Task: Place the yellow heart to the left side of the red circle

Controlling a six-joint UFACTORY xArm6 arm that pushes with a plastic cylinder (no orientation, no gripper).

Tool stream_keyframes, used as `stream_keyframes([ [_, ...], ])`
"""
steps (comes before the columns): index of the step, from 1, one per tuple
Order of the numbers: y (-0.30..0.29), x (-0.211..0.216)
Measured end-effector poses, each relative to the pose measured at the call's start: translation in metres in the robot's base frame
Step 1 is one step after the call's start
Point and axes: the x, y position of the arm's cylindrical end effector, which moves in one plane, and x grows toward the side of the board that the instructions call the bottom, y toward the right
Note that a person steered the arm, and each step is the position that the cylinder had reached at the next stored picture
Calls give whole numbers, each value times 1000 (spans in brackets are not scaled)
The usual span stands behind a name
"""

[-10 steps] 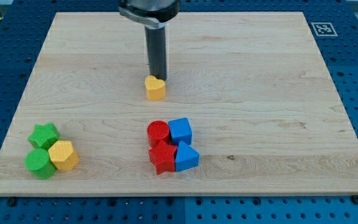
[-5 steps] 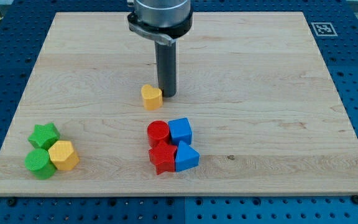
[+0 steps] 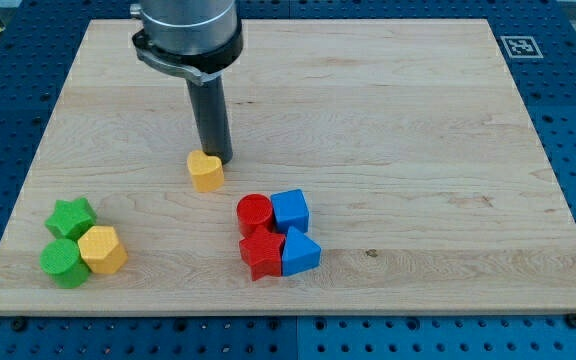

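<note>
The yellow heart [image 3: 205, 171] lies on the wooden board [image 3: 418, 150], up and to the left of the red circle [image 3: 254, 212]. My tip [image 3: 215, 159] stands just above the heart at its upper right edge, touching or nearly touching it. The red circle sits in a tight cluster with a blue cube [image 3: 290, 210] on its right, a red star [image 3: 262, 252] below it and a blue triangle [image 3: 300, 252] at the lower right.
At the view's lower left a green star [image 3: 72, 217], a green circle [image 3: 62, 261] and a yellow hexagon [image 3: 102, 249] sit packed together. A printed marker [image 3: 520, 46] is at the board's top right corner.
My tip moved left and down, pushing the yellow heart down and to the left, from above the red circle to its upper left. The other blocks stayed put.
</note>
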Motion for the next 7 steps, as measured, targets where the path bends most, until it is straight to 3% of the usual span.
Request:
stream_keyframes([
  [2,-14,7],
  [4,35,6],
  [5,19,33],
  [7,-11,36],
])
